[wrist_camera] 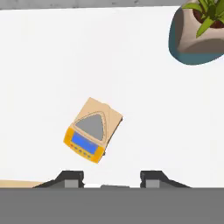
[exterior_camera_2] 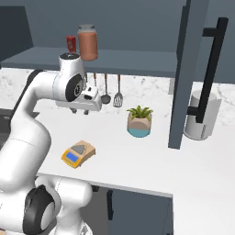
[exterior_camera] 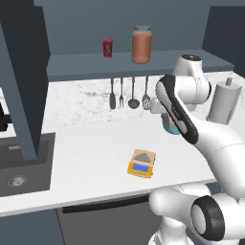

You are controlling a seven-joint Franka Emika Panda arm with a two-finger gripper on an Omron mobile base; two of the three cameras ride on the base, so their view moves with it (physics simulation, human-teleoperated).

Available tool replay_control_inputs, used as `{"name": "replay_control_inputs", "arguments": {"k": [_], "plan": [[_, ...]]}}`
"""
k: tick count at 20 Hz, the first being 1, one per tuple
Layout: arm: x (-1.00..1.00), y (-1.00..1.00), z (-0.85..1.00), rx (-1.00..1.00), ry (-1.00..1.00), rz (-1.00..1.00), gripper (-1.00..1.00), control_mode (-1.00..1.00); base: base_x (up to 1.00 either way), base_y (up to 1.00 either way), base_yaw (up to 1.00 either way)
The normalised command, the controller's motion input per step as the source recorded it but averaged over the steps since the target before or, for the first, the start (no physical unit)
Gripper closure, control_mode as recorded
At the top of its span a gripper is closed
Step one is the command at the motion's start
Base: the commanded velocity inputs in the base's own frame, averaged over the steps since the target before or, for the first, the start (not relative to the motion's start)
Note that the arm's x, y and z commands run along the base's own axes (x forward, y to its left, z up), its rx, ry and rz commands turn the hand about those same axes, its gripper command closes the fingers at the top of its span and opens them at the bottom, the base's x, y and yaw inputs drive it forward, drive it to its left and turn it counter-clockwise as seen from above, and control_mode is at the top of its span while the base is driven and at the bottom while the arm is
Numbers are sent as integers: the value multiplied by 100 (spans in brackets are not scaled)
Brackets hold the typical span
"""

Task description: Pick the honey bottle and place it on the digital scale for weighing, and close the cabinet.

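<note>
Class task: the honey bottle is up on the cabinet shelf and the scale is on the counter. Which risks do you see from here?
1. The honey bottle stands close beside the red can; reaching in may knock the can over.
2. The open cabinet door juts over the counter, so the arm might hit it.
3. The digital scale has a small plate; the wide bottle may land off-centre and tip.

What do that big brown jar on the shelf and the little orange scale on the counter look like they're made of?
The honey bottle looks like glass or clear plastic: a smooth reddish-brown body with a soft sheen, under a dull grey lid that could be metal. The digital scale looks like matte orange-yellow plastic, with a flat grey weighing plate and a blue display. Being rendered, neither is certain.
</note>
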Motion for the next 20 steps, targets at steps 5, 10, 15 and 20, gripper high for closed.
{"name": "replay_control_inputs", "arguments": {"k": [5, 10, 15, 20], "plan": [[-45, 5, 0, -3, -10, 1, -100, -100, 0, 0, 0], [-82, 5, 20, -7, -50, 5, -100, -100, 0, 0, 0], [-51, 0, 70, 0, -55, 11, -100, -100, 0, 0, 0], [-35, 0, 90, 0, -41, 10, -100, -100, 0, 0, 0]]}}
